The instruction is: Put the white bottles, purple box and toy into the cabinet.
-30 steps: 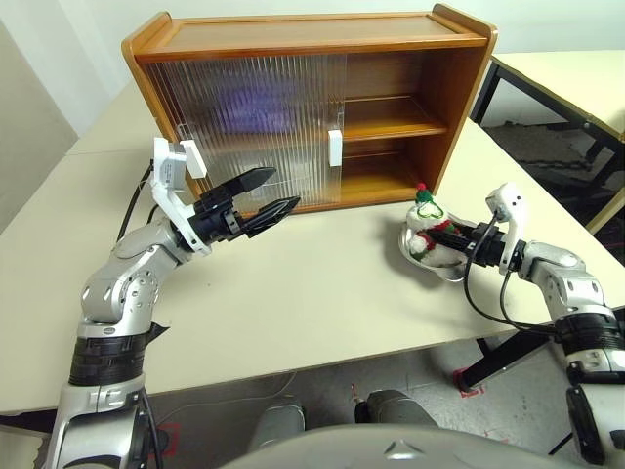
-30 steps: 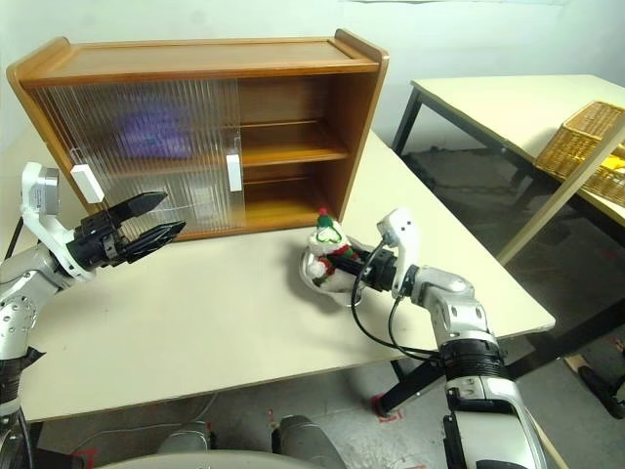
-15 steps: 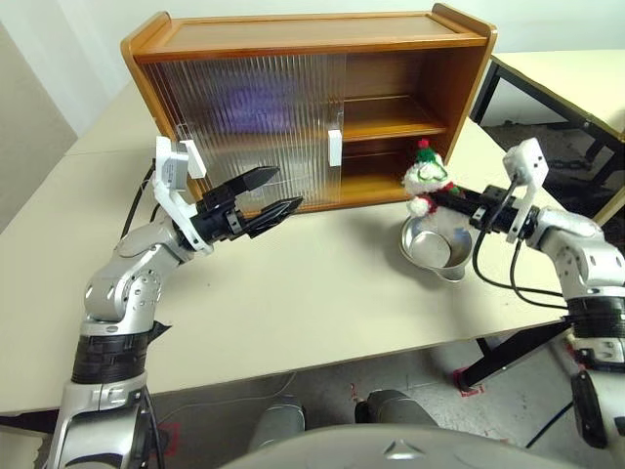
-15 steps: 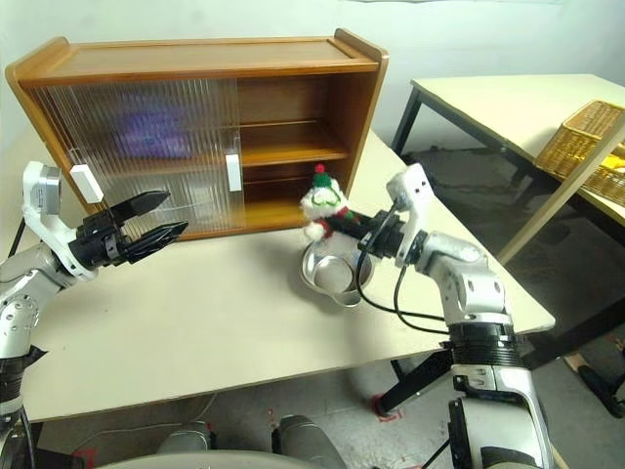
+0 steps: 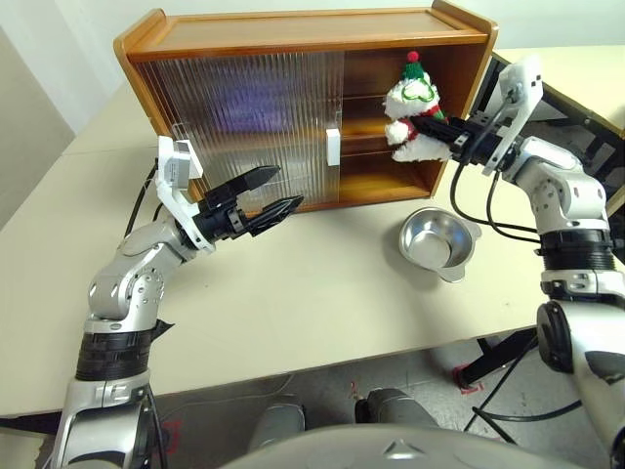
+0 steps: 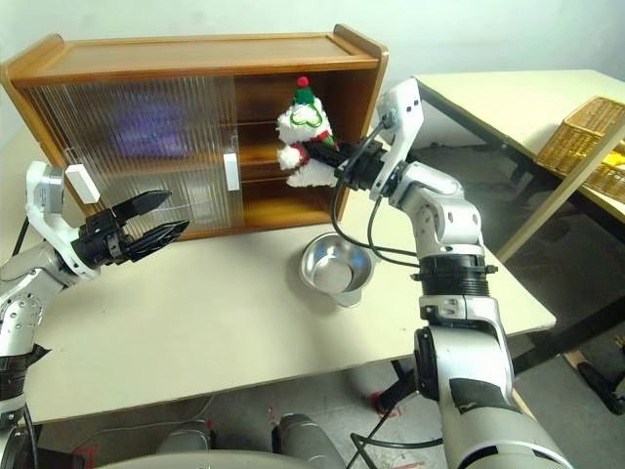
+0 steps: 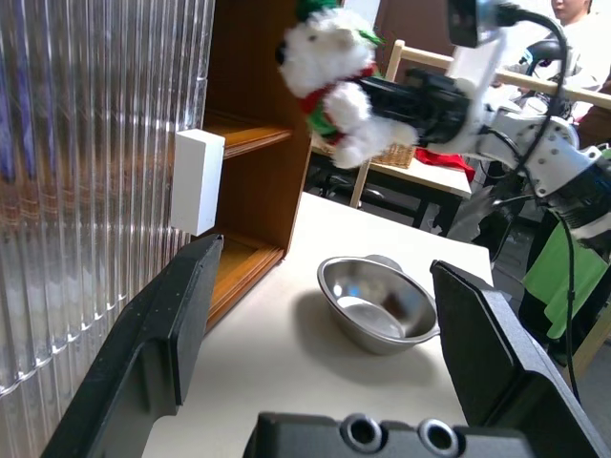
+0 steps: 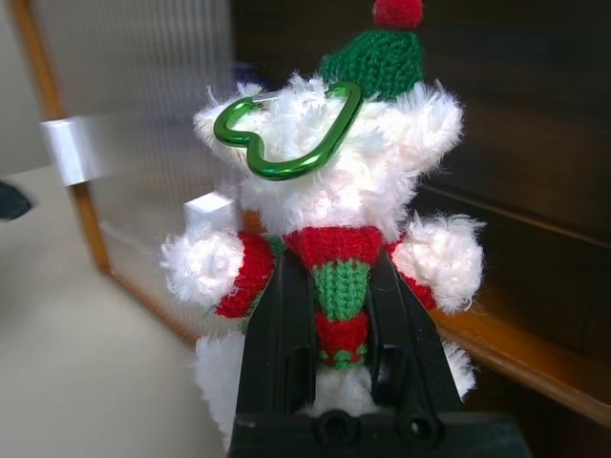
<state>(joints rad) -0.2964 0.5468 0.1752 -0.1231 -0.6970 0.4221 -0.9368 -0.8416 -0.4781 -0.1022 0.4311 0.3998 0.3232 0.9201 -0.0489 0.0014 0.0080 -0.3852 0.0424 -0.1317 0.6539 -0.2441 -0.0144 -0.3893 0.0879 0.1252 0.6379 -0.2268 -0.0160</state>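
toy (image 5: 413,106): your right gripper (image 5: 437,145) grasps it, level with the cabinet (image 5: 293,39) shelf opening
left gripper (image 5: 273,192): spread apart, holding nothing

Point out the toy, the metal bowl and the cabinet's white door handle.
toy (image 5: 412,109), left eye view, on its white plush face.
metal bowl (image 5: 437,243), left eye view, on its inner bottom.
white door handle (image 7: 198,181), left wrist view, on its front face.

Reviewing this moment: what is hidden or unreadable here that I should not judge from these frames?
- Behind the cabinet's ribbed sliding doors: a purple blur in the head views; what it is cannot be made out.
- White bottles: cannot be told behind that ribbing.
- Toy: its lower body is covered by the right gripper in the right wrist view.
- Metal bowl: far rim is covered by the left gripper's finger.
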